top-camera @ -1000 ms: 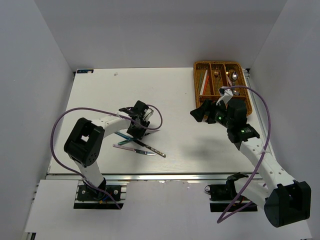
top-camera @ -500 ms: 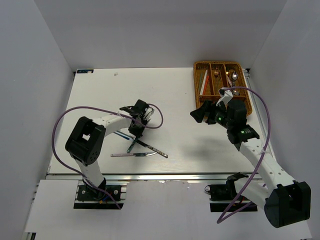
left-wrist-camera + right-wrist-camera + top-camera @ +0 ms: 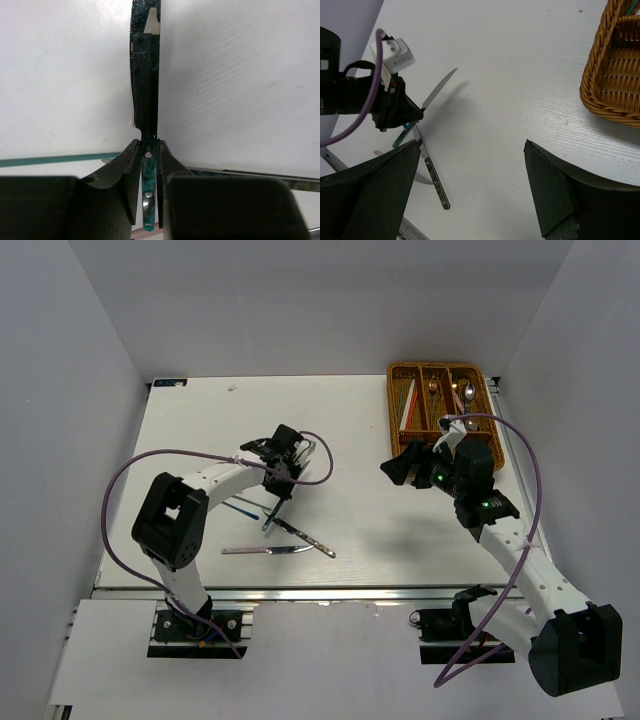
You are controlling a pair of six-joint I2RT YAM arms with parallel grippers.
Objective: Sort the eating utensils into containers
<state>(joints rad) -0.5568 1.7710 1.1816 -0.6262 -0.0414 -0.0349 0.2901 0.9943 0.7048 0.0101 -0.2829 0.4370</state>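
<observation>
With the left tool [image 3: 147, 150], left of centre at about 9 o'clock, pinches a slim iridescent metal knife [image 3: 145, 95] by its hole-punched handle, blade raised off the white counter [image 3: 200, 430]. Holds the right tool [image 3: 470, 165] spread wide above bare counter toward 3 o'clock. Lying at 6 o'clock of the held knife: a dark perforated knife [image 3: 303, 536], a pale silver knife [image 3: 262, 550], a thin blue chopstick [image 3: 240, 508]. At 1 o'clock, a brown woven wicker tray [image 3: 392, 415] with cutlery in its slots.
</observation>
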